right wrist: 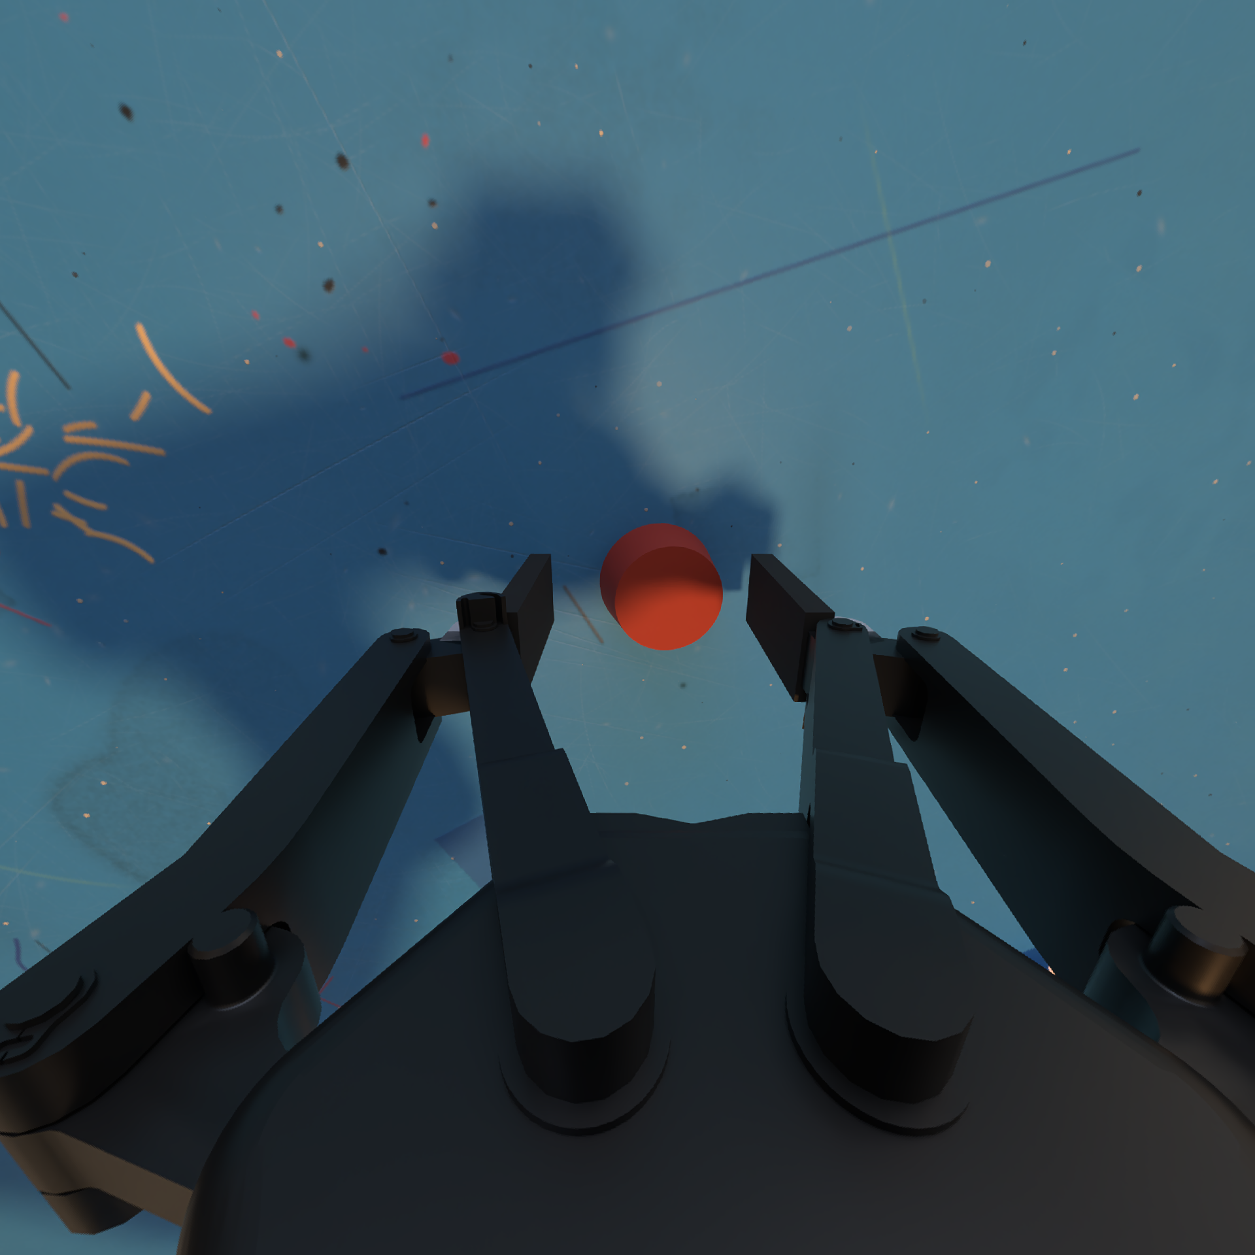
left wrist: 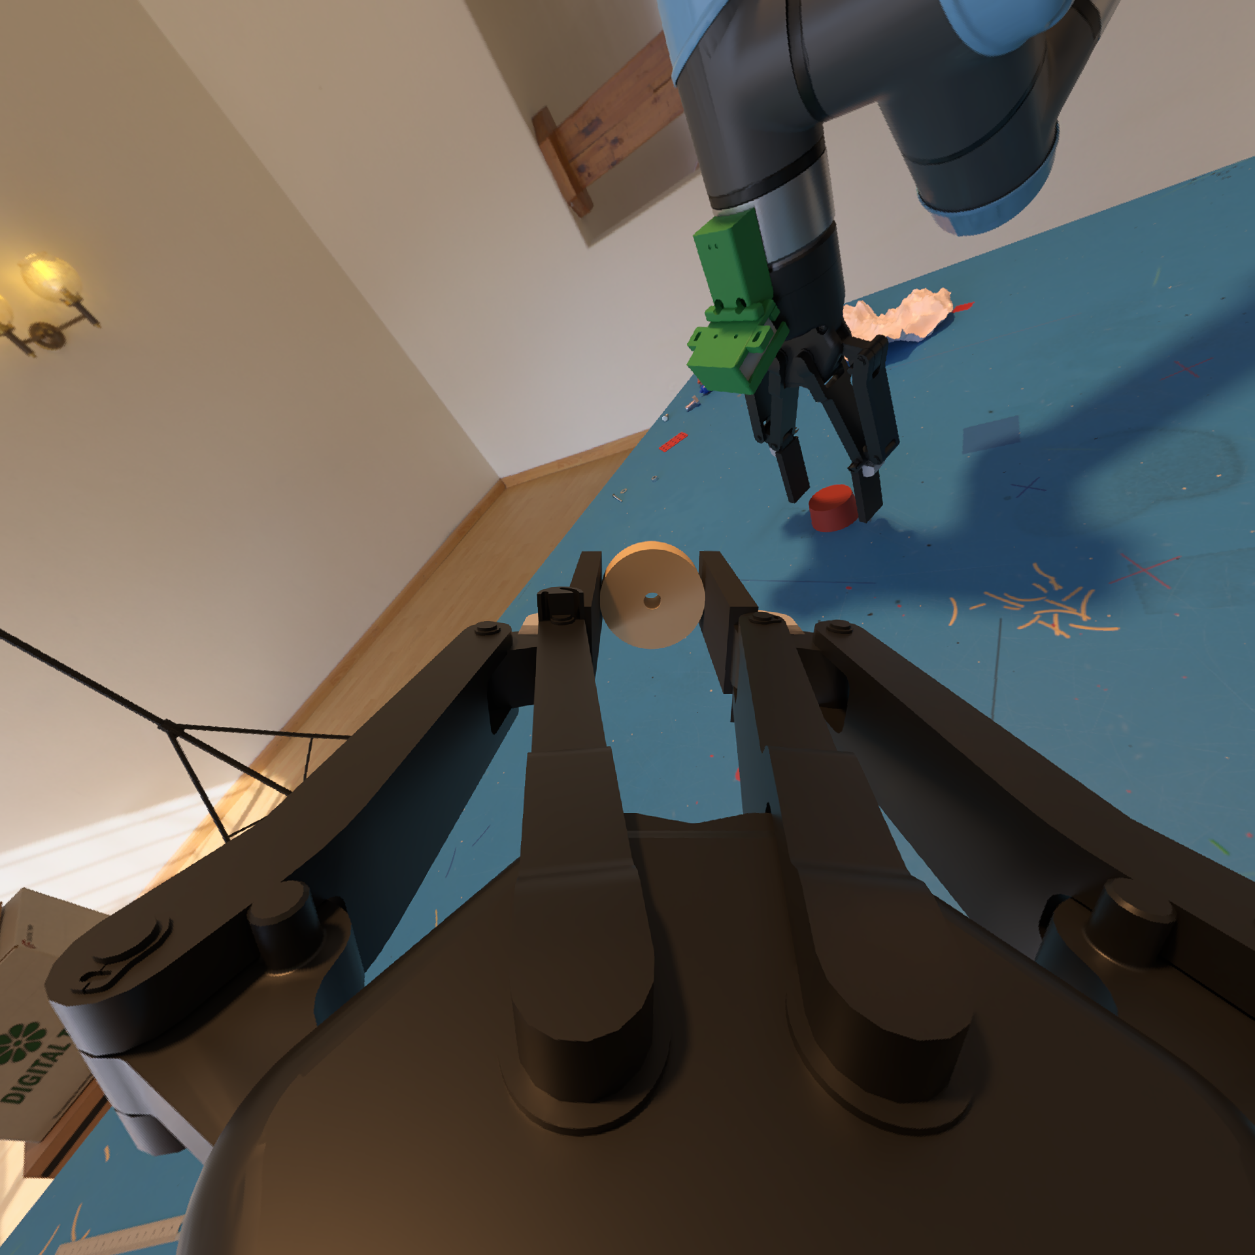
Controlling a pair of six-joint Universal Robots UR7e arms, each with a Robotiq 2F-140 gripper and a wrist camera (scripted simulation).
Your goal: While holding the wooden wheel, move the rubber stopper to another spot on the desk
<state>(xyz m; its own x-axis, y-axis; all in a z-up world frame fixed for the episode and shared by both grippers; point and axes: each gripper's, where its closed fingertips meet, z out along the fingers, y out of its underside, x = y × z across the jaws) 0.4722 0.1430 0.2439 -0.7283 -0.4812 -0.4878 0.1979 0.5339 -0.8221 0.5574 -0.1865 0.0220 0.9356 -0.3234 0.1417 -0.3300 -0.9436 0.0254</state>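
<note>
My left gripper (left wrist: 650, 583) is shut on the wooden wheel (left wrist: 672, 621), a tan disc with a small centre hole, and holds it above the blue desk (left wrist: 1019, 747). The red rubber stopper (left wrist: 830, 509) stands on the desk just beyond the wheel. My right gripper (left wrist: 834, 497) comes down from above with a finger on each side of the stopper. In the right wrist view the stopper (right wrist: 662, 597) sits between the two pads (right wrist: 533, 597) with a gap on each side. The right gripper (right wrist: 650, 592) is open.
A crumpled pale pink paper (left wrist: 896, 316) lies at the far side of the desk. A small red flat brick (left wrist: 674, 441) and tiny screws lie near the desk's left edge. Orange scribbles (left wrist: 1046, 604) mark the surface. A cardboard box (left wrist: 34, 1019) stands on the floor.
</note>
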